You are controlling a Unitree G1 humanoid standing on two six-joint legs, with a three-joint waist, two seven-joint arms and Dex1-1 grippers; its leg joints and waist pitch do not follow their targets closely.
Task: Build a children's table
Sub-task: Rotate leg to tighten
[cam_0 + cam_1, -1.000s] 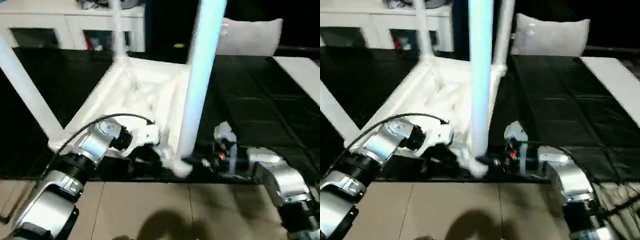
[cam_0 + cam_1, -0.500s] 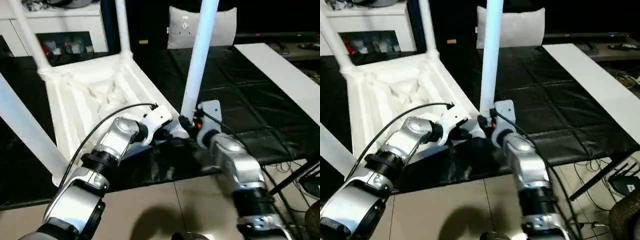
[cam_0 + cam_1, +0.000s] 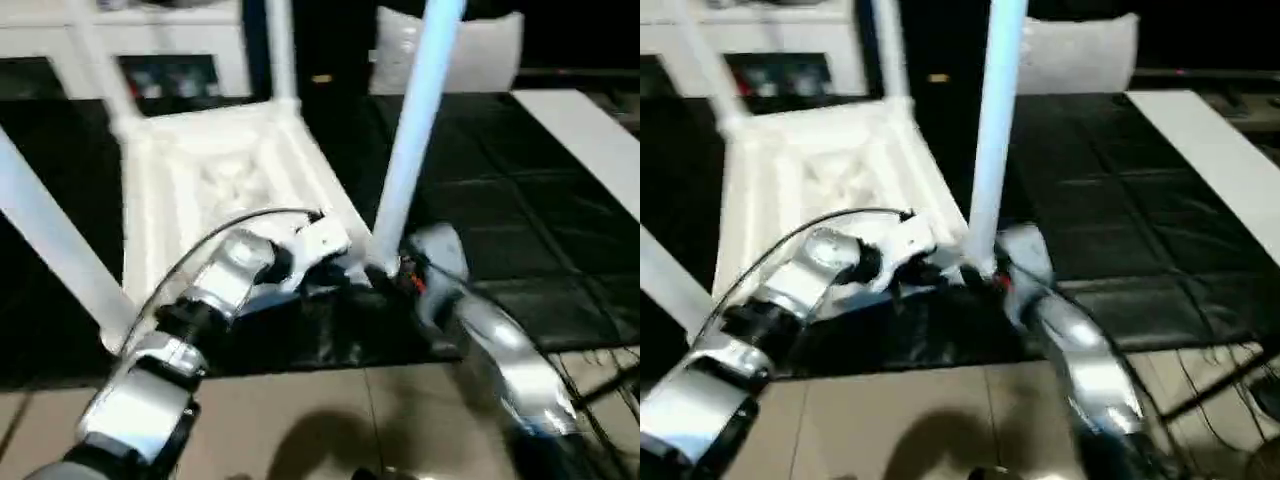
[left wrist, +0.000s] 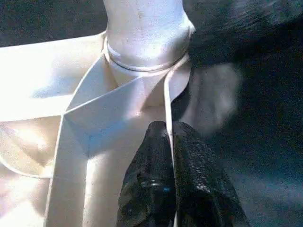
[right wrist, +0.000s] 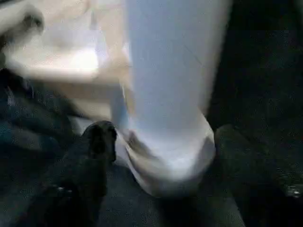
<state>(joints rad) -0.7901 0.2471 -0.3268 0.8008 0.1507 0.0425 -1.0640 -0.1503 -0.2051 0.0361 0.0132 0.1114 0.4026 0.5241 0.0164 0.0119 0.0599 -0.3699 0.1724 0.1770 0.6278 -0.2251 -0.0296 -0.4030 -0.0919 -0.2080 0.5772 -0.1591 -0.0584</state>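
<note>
1. Four white legs stand up from the upside-down tabletop (image 3: pixel 215 175), which lies ribbed side up on a black mat (image 3: pixel 520 200); the near-right leg (image 3: pixel 410 150) rises from the near-right corner socket (image 4: pixel 144 56).
2. Left gripper (image 4: pixel 171 156) is pinched tight on the thin rim wall of the tabletop, just beside that corner socket; its two black fingers (image 4: pixel 147 189) press either side of the wall.
3. Right gripper (image 5: pixel 156 142) sits at the base of the near-right leg, fingers (image 5: pixel 94 142) spread wide, one on each side of the leg with gaps showing, so released, not clamping.
4. Both silver forearms meet at that near corner in the head views; left forearm (image 3: pixel 200 300), right forearm (image 3: pixel 500 350).
5. White cabinet (image 3: pixel 170 50) behind the table at the far left, grey-white cushion panel (image 3: pixel 480 50) behind at the far right.
6. Tan floor (image 3: pixel 300 420) in front of the mat.
</note>
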